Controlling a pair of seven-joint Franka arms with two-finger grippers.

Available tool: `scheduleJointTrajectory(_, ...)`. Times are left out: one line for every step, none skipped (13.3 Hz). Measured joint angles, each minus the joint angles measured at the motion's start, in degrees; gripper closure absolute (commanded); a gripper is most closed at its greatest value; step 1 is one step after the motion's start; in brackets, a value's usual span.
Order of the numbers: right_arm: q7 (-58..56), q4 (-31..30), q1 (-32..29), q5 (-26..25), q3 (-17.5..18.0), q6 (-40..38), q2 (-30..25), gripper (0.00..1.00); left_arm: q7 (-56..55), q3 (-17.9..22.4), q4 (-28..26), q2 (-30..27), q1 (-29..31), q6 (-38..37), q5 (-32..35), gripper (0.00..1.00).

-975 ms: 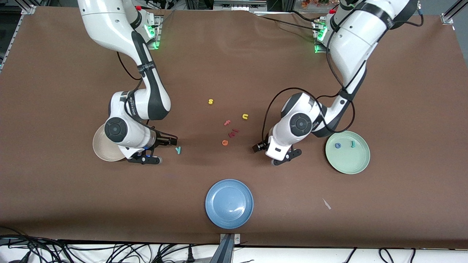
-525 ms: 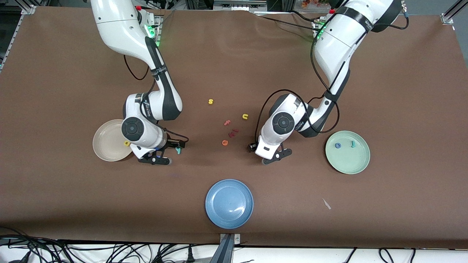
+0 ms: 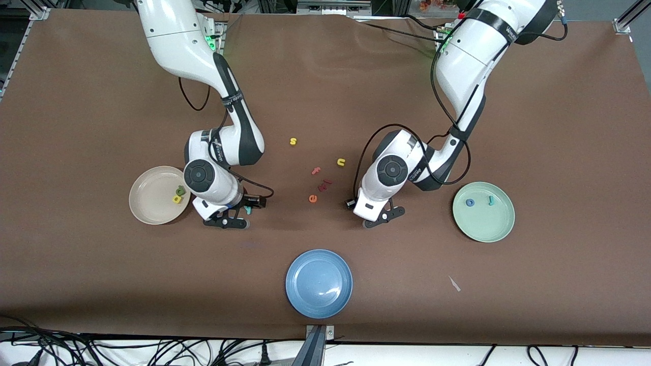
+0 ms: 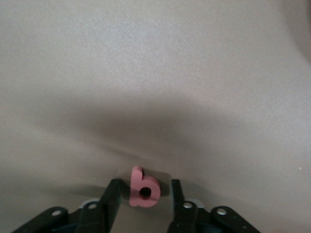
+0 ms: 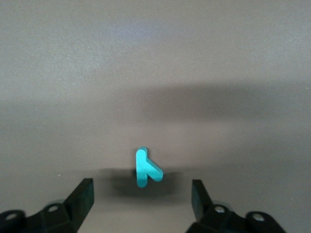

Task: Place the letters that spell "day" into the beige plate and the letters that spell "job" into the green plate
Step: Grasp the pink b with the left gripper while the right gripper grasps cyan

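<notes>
The red-pink b (image 4: 144,191) lies on the brown table between the fingers of my left gripper (image 4: 145,187), which is low over it and open, with a narrow gap on each side. The hand hides the b in the front view, where the left gripper (image 3: 351,204) sits beside the loose letters. My right gripper (image 5: 142,187) stands wide open astride the teal y (image 5: 144,167), beside the beige plate (image 3: 150,203). That plate holds the yellow d (image 3: 176,199) and the dark green a (image 3: 180,191). The green plate (image 3: 483,223) holds the blue o (image 3: 470,202) and the teal j (image 3: 491,200).
Loose letters lie mid-table: a yellow s (image 3: 293,141), a yellow u (image 3: 341,162), a pink f (image 3: 316,171), an orange e (image 3: 313,198) and two small red pieces (image 3: 324,184). A blue plate (image 3: 319,283) sits nearest the front camera. A paper scrap (image 3: 454,283) lies beside it.
My right arm has swung off the beige plate to the teal y, uncovering the d and a. My left arm has edged toward the loose letters and its jaws have narrowed.
</notes>
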Motion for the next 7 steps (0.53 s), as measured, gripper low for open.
scheduleJointTrajectory(0.0,0.0,0.0,0.0,0.0,0.3,0.3,0.18,0.1,0.2,0.0,0.0,0.0,0.0,0.2,0.74)
scheduleJointTrajectory(0.0,0.0,0.0,0.0,0.0,0.4,0.5,0.21,0.1,0.2,0.0,0.0,0.0,0.0,1.0,0.75)
scheduleJointTrajectory(0.0,0.0,0.0,0.0,0.0,0.5,0.7,0.23,0.0,0.2,0.1,0.0,0.0,0.0,2.0,0.81)
scheduleJointTrajectory(0.0,0.0,0.0,0.0,0.0,0.5,0.7,0.29,0.0,0.2,0.1,0.0,0.0,0.0,2.4,0.85)
scheduleJointTrajectory(0.0,0.0,0.0,0.0,0.0,0.5,0.7,0.34,0.0,0.2,0.1,0.0,-0.1,0.0,2.5,0.88)
scheduleJointTrajectory(0.0,0.0,0.0,0.0,0.0,0.5,0.7,0.37,0.0,0.2,0.1,0.0,-0.1,0.0,2.5,0.88)
scheduleJointTrajectory(0.0,0.0,0.0,0.0,0.0,0.5,0.8,0.42,0.0,0.2,0.1,0.0,-0.1,0.0,2.5,0.88)
